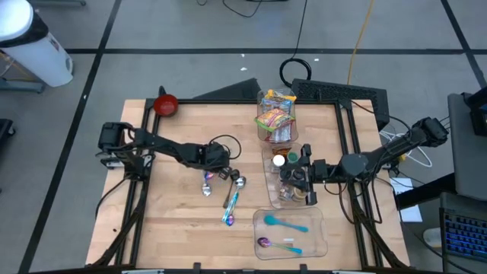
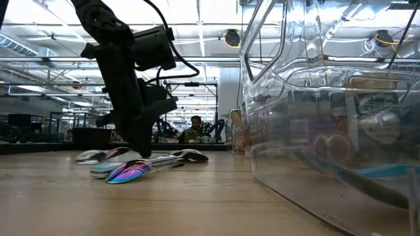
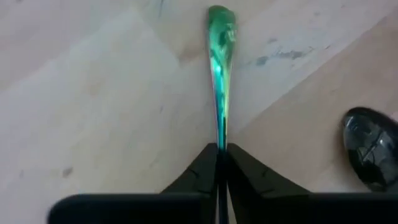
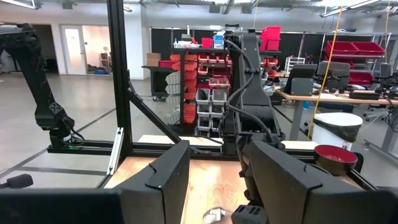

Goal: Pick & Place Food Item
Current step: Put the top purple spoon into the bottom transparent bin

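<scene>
My left jaws (image 3: 221,163) pinch shut on a slim iridescent green metal spoon (image 3: 220,62) lying on the wooden desk (image 3: 93,112); my right jaws (image 4: 214,180) stand partly open, empty.

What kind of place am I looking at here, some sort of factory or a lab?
Most likely a robotics lab or workshop, not a factory line. Two dark arms work at a wooden table in a black frame, shelves of red parts bins stand behind it, and desks with screens and a seated person fill the big open hall.
</scene>
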You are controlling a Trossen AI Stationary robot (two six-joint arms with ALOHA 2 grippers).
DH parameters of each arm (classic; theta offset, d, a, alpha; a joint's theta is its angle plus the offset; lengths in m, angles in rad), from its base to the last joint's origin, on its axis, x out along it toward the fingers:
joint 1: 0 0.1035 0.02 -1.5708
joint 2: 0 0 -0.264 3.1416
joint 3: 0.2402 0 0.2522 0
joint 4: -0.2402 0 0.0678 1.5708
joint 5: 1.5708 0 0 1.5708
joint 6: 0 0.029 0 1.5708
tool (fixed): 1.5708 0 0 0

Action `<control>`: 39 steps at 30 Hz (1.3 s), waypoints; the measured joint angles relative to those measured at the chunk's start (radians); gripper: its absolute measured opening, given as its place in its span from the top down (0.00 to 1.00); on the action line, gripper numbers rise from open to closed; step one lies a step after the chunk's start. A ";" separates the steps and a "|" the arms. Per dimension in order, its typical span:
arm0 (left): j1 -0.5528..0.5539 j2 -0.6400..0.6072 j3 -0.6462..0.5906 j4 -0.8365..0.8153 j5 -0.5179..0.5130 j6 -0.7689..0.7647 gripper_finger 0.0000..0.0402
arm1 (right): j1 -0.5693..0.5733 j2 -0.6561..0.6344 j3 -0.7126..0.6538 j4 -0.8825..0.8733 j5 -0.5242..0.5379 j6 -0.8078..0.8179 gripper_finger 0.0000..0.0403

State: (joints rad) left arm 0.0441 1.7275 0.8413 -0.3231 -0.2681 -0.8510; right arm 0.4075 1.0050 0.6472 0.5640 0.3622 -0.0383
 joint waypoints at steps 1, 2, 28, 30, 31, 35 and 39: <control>0.000 0.000 0.000 0.012 -0.010 0.020 0.95 | 0.000 0.000 0.000 0.000 0.000 0.000 0.60; 0.000 0.001 0.000 0.023 -0.019 0.047 0.96 | 0.000 0.000 0.000 0.000 0.000 0.000 0.60; -0.282 -0.464 -0.087 0.399 -0.344 0.509 0.98 | 0.000 0.000 0.000 -0.030 0.003 -0.012 0.60; -0.299 -0.515 -0.136 0.427 -0.346 0.519 0.98 | 0.000 0.000 0.000 -0.030 0.003 -0.012 0.60; -0.304 -0.538 -0.164 0.451 -0.346 0.525 0.98 | 0.000 0.000 0.000 -0.030 0.003 -0.012 0.60; -0.313 -0.637 -0.306 0.563 -0.347 0.564 0.97 | -0.001 0.000 0.000 -0.030 0.004 -0.017 0.60; -0.288 -0.750 -0.448 0.710 -0.357 0.514 0.98 | -0.002 0.000 0.000 -0.030 0.011 -0.034 0.60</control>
State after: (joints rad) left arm -0.2441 0.9779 0.3937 0.3870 -0.6254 -0.3373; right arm 0.4053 1.0046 0.6476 0.5339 0.3727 -0.0722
